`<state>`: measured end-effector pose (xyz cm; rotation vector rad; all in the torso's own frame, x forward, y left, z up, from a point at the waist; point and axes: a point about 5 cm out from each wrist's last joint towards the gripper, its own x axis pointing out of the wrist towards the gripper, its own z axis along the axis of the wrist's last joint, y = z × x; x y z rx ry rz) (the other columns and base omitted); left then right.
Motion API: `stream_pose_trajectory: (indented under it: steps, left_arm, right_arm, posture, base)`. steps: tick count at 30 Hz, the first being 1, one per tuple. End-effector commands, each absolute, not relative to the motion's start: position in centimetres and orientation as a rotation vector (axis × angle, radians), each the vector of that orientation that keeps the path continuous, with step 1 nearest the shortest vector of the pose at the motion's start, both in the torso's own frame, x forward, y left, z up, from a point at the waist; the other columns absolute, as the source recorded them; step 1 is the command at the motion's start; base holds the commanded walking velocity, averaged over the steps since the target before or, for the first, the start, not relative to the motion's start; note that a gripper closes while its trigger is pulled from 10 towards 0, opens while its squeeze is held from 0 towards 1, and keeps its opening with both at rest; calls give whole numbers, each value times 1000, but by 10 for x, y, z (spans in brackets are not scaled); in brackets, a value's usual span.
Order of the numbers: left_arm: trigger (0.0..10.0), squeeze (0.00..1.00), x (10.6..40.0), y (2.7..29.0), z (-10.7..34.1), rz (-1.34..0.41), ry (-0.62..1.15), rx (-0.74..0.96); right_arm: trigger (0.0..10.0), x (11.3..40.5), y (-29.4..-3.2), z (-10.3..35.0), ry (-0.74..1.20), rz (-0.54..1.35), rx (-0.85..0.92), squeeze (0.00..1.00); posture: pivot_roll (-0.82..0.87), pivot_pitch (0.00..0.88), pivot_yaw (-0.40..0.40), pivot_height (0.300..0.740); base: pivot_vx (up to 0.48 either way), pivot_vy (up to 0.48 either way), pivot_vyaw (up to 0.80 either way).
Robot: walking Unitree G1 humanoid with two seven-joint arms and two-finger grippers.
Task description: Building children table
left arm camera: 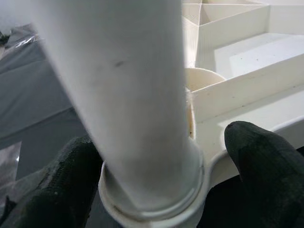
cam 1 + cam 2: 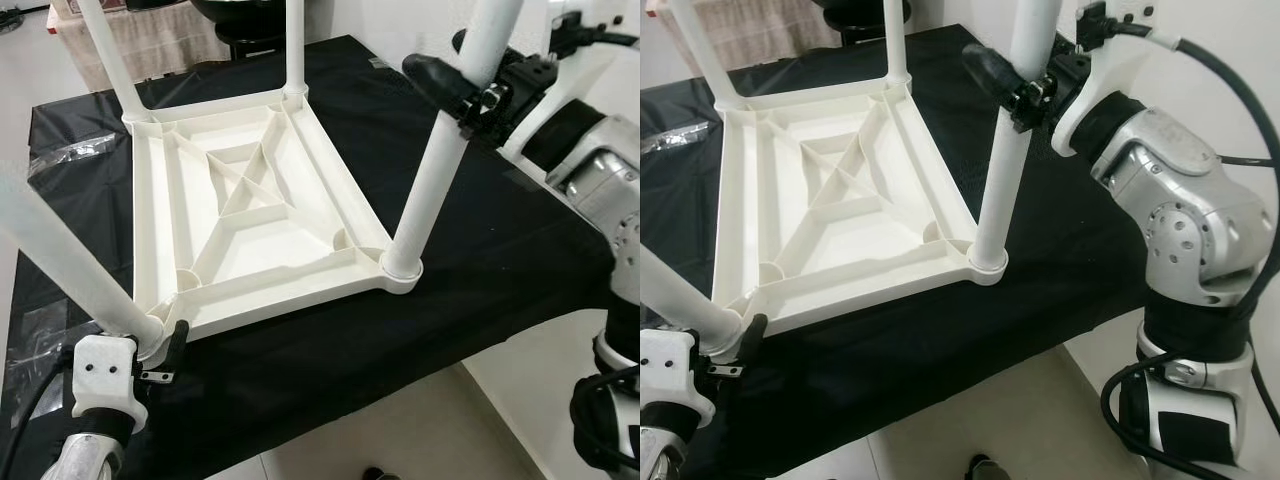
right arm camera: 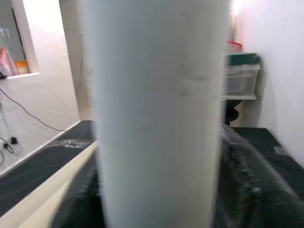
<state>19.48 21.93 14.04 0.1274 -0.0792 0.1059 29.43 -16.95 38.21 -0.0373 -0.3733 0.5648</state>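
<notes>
Lying upside down on a black cloth [image 2: 480,280], the white children's table top [image 2: 255,215] has round legs standing in its corner sockets. The right gripper [image 2: 1012,82] pinches the near right leg [image 2: 440,165] partway up. The left gripper [image 1: 161,175] has its fingers [image 1: 266,164] spread either side of the tilted near left leg [image 2: 70,265] at its socket.

no readable text, labels or numbers

Looks like a home rm: black-clothed table [image 2: 480,260], tiled floor [image 2: 1020,420], storage boxes [image 3: 241,71] by wall.
</notes>
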Motion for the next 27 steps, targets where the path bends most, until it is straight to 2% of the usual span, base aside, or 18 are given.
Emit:
stream_pose_trajectory:
  steps: [1,14,24,25,27]
  left_arm:
    - [10000,0,193,218,135,104,-42,92]
    - [10000,0,202,215,152,73,-87,33]
    - [10000,0,213,233,149,178,-60,68]
    - [0,0,215,236,146,200,-54,70]
    - [0,0,215,237,145,205,-53,64]
  right_arm:
    - [0,296,-176,380,-335,517,-11,0]
    - [0,297,-165,367,-262,548,43,0]
    - [0,294,-158,365,-252,583,67,0]
    - [0,293,-157,364,-249,583,72,0]
    - [0,293,-157,363,-249,584,74,0]
  posture:
    - [-58,227,-21,740]
    - [-51,228,-18,740]
    - [-52,228,-15,740]
    - [-52,227,-12,740]
    - [-53,227,-11,740]
  base:
    - [0,0,0]
    - [0,0,0]
    - [0,0,0]
    - [0,0,0]
    - [0,0,0]
